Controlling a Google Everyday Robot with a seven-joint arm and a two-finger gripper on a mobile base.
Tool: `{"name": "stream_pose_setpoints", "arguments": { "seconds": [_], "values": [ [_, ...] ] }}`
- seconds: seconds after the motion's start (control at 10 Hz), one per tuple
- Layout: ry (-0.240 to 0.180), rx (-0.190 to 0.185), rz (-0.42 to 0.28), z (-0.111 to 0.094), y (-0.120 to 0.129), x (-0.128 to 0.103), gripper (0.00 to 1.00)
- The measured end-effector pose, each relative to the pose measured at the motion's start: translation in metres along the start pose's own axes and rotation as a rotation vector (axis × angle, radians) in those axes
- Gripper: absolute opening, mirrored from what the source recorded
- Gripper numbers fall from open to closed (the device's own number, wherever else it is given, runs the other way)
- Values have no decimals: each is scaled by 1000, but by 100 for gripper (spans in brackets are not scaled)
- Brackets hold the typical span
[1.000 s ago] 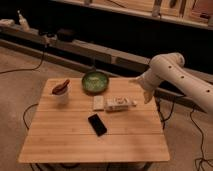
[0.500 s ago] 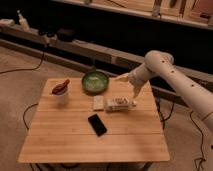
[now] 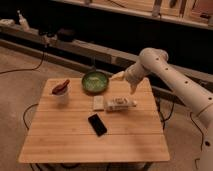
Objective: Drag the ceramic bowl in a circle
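The ceramic bowl [image 3: 95,82] is round, shallow and glossy green, and it rests near the far edge of the wooden table [image 3: 75,142]. My gripper [image 3: 125,83] hangs over the table's far right part, just to the right of the bowl and apart from it. It is open and holds nothing; one finger [image 3: 118,76] reaches left toward the bowl's rim and the other points down. The white arm [image 3: 165,70] comes in from the right.
A small white cup [image 3: 61,93] with a reddish-brown object stands at the left. A white packet [image 3: 98,102] and a pale wrapped item [image 3: 121,104] lie mid-table, with a black phone [image 3: 97,124] nearer me. A dark shelf with cables runs behind.
The arm has swung left and toward the far edge, bringing the gripper from farther right over the table to just beside the bowl. The bowl has not moved.
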State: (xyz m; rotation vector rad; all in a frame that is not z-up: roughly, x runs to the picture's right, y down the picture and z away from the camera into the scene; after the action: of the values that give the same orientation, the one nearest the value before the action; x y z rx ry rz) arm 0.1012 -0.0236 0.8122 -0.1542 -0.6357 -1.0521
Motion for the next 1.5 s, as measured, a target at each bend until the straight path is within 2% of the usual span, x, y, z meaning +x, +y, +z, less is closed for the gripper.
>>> {"name": "stream_pose_setpoints", "arguments": {
  "seconds": [0.2, 0.3, 0.5, 0.7, 0.9, 1.0, 1.2, 1.5],
  "values": [
    [32, -14, -58, 8, -16, 8, 80],
    [52, -24, -69, 19, -24, 11, 80],
    [91, -29, -35, 43, -34, 18, 80],
    [161, -16, 32, 67, -36, 30, 80],
    [185, -8, 77, 88, -37, 32, 80],
    [180, -10, 87, 100, -38, 30, 80],
    [146, -21, 83, 120, -37, 24, 80],
    [73, -44, 60, 146, -36, 18, 80]
  ]
}}
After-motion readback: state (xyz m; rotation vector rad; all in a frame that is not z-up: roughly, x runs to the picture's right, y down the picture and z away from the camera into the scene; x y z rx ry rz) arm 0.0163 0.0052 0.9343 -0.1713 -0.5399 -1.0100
